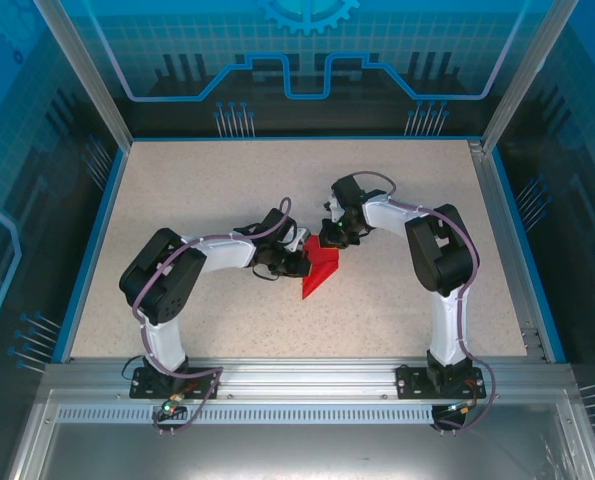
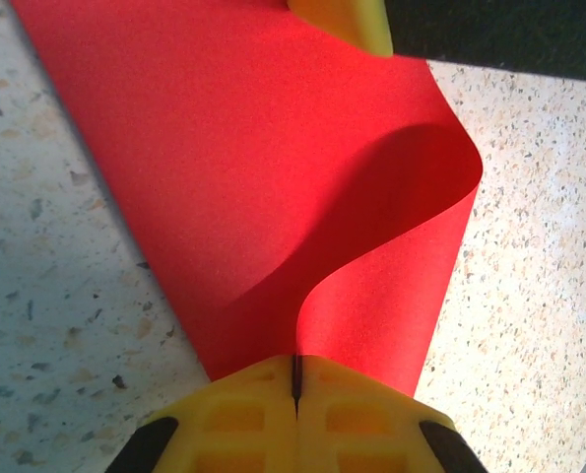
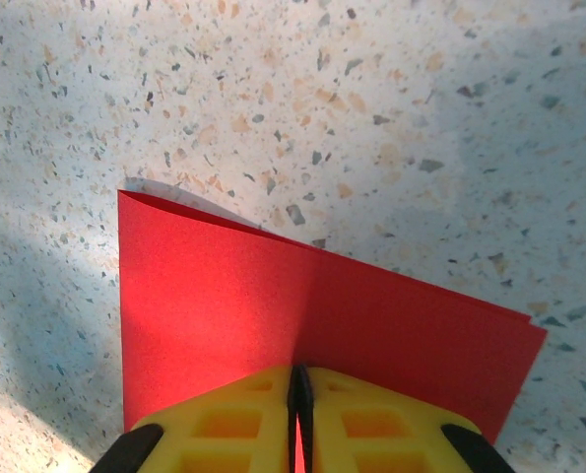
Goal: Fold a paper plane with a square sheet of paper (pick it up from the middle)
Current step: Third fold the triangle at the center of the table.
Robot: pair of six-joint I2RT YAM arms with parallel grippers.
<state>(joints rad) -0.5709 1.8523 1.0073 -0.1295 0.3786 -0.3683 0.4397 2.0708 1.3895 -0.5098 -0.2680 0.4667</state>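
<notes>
Mid-fold — the left pincer pinches tight on the square sheet of paper and the right pincer, shut, presses down on it; the next move likely calls for flattening its bowed flap.

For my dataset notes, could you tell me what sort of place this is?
Probably a lab robot cell, not a home: a speckled table in an aluminium frame, blue printed backdrop panels, and a left arm and right arm bolted at its edge.
</notes>
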